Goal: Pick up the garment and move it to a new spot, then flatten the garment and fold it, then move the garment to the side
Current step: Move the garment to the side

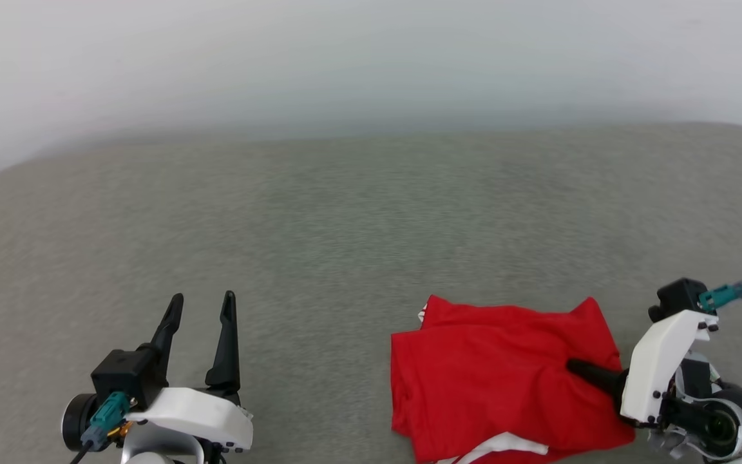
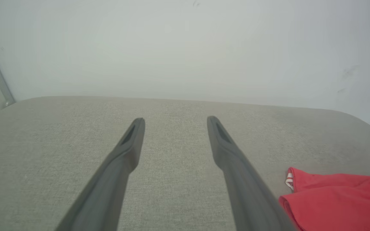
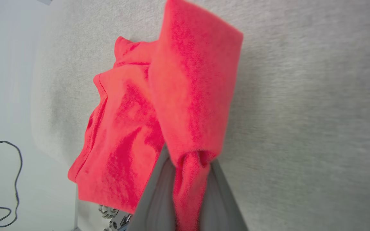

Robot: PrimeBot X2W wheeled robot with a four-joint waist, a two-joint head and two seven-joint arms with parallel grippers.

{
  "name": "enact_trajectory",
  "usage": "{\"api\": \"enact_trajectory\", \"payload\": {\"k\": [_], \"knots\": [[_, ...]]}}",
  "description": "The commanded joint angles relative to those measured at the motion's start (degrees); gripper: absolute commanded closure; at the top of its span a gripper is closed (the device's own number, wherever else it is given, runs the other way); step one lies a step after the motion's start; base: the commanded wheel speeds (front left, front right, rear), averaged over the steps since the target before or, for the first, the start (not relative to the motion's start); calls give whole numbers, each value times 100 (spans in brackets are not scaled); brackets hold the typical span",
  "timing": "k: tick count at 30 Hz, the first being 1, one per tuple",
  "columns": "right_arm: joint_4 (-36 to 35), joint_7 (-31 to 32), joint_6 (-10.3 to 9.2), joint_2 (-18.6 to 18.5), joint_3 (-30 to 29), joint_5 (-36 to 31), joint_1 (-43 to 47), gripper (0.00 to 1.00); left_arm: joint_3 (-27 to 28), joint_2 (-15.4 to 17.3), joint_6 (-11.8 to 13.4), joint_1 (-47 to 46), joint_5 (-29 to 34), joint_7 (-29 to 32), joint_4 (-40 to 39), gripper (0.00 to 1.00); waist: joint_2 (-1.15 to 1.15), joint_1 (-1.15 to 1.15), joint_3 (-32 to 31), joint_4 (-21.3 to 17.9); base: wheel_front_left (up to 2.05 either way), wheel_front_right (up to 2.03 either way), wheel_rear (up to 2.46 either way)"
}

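A: Head view?
B: Shirt (image 1: 500, 374) lay folded at the near right of the tabletop (image 1: 345, 212). Right fingers (image 1: 593, 375) were at its right edge, pressed together on a fold. Looked like the pick-up grip. Left fingers (image 1: 225, 341) were spread and empty, well apart from it, probably kept free for flattening.
A: Left wrist?
B: Left fingers (image 2: 226, 150) wide over bare tabletop, shirt (image 2: 339, 199) at lower right.
A: Right wrist?
B: Right fingers (image 3: 154, 199) pinched a gathered red fold. A flap of shirt (image 3: 191, 80) stood up, so I judged it ready to lift.
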Motion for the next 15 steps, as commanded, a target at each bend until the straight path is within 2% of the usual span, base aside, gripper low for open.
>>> {"api": "enact_trajectory", "payload": {"k": [1, 3, 5, 8, 9, 10, 15], "knots": [[-45, -70, -3, -97, 62, -128, -150, 100, 12, -2, 18, 0, 16, -9, -56, 0, 0, 0, 17, -551, 0, 0, 0], [-62, -115, -3, -159, 90, -232, -201, 100, 18, -1, 23, -22, 36, -14, -83, 0, 0, 0, 59, -696, 0, 0, 0], [-55, -189, -3, -272, 178, -418, -341, 100, 32, 36, 25, -98, 73, -20, -153, 0, 0, 0, 202, -1015, 0, 0, 0], [36, -378, -3, -316, 272, -606, -665, 100, 45, 131, 33, -239, 178, 8, -296, 0, 0, 0, 523, -1526, 0, 0, 0], [160, -507, -3, -425, 386, -760, -927, 100, 44, 207, 27, -399, 237, 83, -419, 0, 0, 0, 800, -1842, 0, 0, 0], [160, -507, -3, -425, 386, -760, -927, 100, 44, 207, 27, -399, 237, 83, -419, 0, 0, 0, 800, -1842, 0, 0, 0], [596, -1019, -3, -558, 514, -1006, -1580, 100, 15, 512, -9, -937, 499, 406, -776, 0, 0, 0, 1597, -2371, 0, 0, 0]]}}
